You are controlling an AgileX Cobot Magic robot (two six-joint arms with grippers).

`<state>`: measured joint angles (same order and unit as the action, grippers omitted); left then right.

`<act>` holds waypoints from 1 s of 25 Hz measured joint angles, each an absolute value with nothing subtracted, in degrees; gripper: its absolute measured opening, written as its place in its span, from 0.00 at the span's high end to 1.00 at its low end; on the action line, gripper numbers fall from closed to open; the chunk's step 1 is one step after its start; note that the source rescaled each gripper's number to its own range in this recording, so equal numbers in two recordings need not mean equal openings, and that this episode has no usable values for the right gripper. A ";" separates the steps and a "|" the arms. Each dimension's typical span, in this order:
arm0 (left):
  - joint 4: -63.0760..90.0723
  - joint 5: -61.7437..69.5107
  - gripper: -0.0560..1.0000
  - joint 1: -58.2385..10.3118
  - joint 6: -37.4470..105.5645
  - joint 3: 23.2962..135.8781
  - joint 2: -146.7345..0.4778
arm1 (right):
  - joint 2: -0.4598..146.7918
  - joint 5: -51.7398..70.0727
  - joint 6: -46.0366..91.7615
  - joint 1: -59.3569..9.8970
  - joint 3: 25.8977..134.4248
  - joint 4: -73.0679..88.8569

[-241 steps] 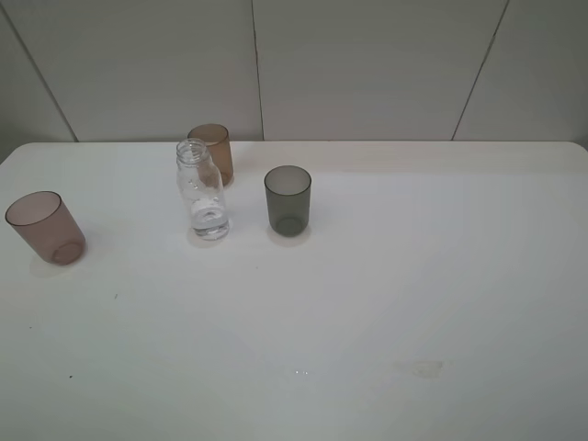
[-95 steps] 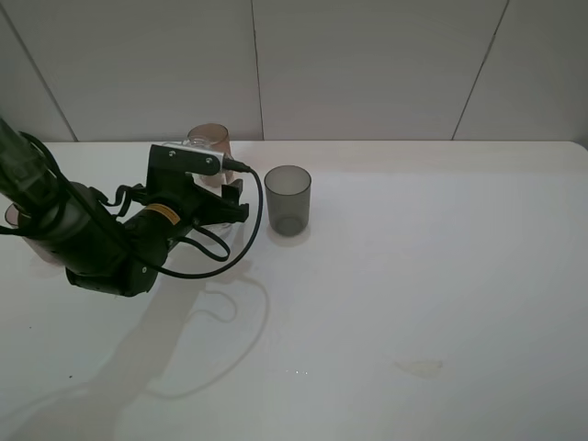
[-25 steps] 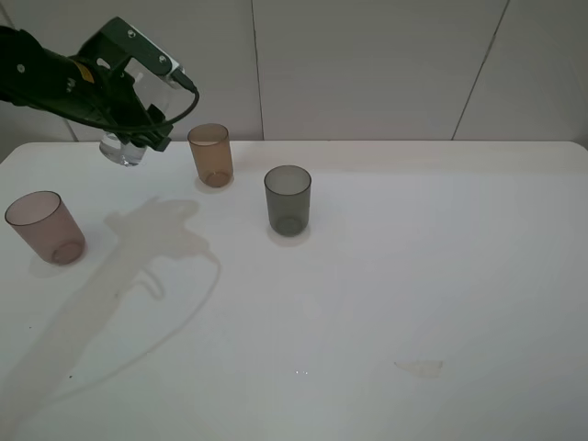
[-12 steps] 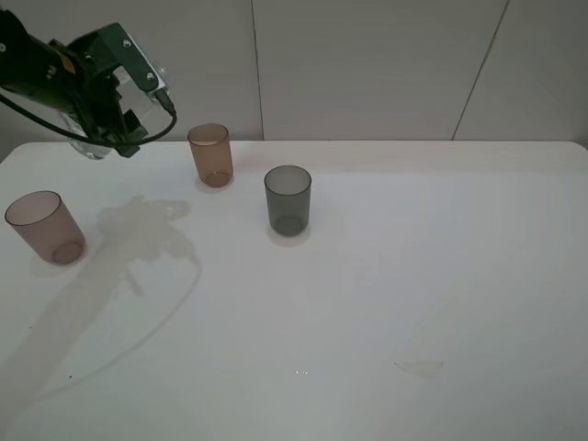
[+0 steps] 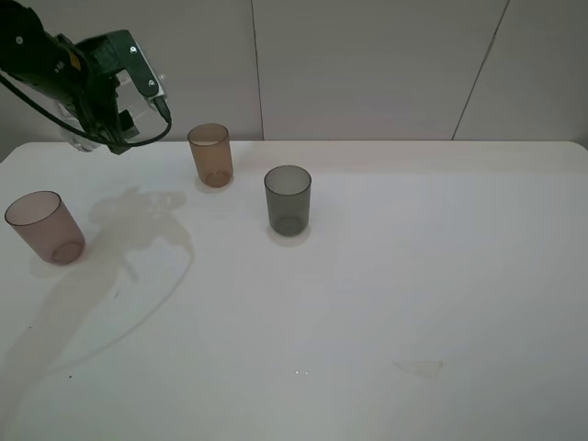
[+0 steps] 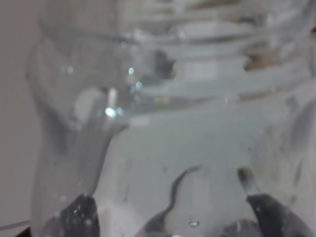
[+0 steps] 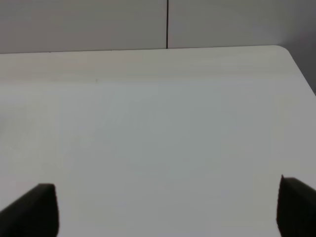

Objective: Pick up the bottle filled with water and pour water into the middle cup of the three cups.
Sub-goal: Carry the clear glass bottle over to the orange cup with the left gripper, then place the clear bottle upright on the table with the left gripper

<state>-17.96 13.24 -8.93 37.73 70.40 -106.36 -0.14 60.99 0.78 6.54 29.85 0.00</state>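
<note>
Left gripper (image 5: 101, 127) clenched on small clear plastic bottle (image 6: 163, 123), held between jaws, raised clear of white table (image 5: 386, 276). Translucent amber tumbler (image 5: 210, 154), middle of three, stands below jaws and off to one side, well apart. Smoky grey tumbler (image 5: 288, 199) farther beyond it; pinkish-mauve tumbler (image 5: 44, 227) below jaws on opposite side. Right gripper (image 7: 165, 207) spread wide, jaws hanging over same table, nothing gripped.
</note>
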 joint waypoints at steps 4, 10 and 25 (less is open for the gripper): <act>-17.96 17.41 0.93 -8.93 42.08 74.35 -109.01 | -0.14 60.99 0.78 6.54 29.85 0.00; -18.08 19.42 0.93 -9.03 50.01 78.04 -110.87 | -0.14 60.99 0.78 6.54 29.85 0.00; -25.78 20.71 0.93 -11.89 52.03 85.19 -119.10 | -0.14 60.99 0.78 6.54 29.85 0.00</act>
<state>-25.78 20.71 -11.89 52.03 85.19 -119.10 -0.14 60.99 0.78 6.54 29.85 0.00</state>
